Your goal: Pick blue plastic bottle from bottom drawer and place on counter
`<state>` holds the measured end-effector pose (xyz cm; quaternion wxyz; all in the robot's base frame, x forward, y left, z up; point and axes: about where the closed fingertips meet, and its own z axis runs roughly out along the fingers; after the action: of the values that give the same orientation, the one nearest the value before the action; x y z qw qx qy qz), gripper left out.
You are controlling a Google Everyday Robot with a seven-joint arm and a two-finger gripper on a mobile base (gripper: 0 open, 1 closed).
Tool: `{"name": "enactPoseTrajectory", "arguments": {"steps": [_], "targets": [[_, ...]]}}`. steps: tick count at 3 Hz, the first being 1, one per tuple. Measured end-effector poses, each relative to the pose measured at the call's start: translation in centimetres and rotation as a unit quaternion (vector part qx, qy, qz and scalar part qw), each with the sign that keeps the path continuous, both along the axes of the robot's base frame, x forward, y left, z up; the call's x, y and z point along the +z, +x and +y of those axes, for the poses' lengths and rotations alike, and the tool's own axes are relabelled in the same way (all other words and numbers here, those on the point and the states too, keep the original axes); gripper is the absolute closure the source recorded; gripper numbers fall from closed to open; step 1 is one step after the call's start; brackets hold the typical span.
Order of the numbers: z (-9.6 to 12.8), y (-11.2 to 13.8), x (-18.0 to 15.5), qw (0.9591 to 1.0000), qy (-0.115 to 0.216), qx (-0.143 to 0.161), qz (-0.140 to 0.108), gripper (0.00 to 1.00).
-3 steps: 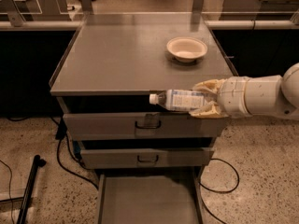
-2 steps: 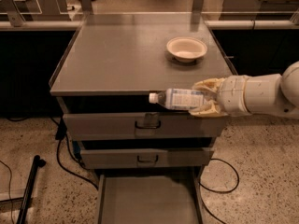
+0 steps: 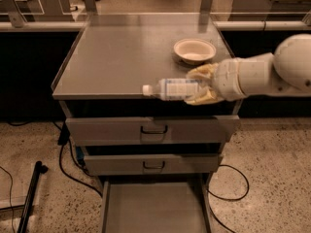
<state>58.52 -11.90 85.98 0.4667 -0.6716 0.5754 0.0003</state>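
Since a second ago the pale two-finger gripper has climbed and slid toward the left of the view, carrying its load from in front of the top drawer up to the front lip of the cabinet top. Its fingers are clamped above and below the base end of the blue plastic bottle, a small clear one with a white cap and a pale bluish label.

That bottle lies level, long axis running along the front edge, cap pointing away from the gripper toward the view's left. It hangs right at the lip of the counter, the flat grey metal cabinet top. Whether it touches the surface I cannot tell.

Behind the fingers the thick white arm reaches in from the right, low over the counter's near right corner. Just beyond the gripper sits a shallow cream round bowl, near enough to be brushed if the move goes straight back.

Open room lies to the left and centre of the counter, with low raised rims at the sides. Setting down there looks safest.

Two grey upper drawers with black handles are closed. Below them the bottom drawer, a grey metal tray, stands pulled out.
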Motion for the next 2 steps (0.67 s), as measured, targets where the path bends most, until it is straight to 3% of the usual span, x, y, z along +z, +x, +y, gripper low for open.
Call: {"name": "enactPoseTrajectory", "arguments": {"steps": [1, 2], "targets": [[3.5, 3.7, 3.8, 0.9991, 0.002, 0.041, -0.008, 1.0], [6.9, 5.7, 6.2, 0.9971, 0.011, 0.075, -0.004, 1.0]]}}
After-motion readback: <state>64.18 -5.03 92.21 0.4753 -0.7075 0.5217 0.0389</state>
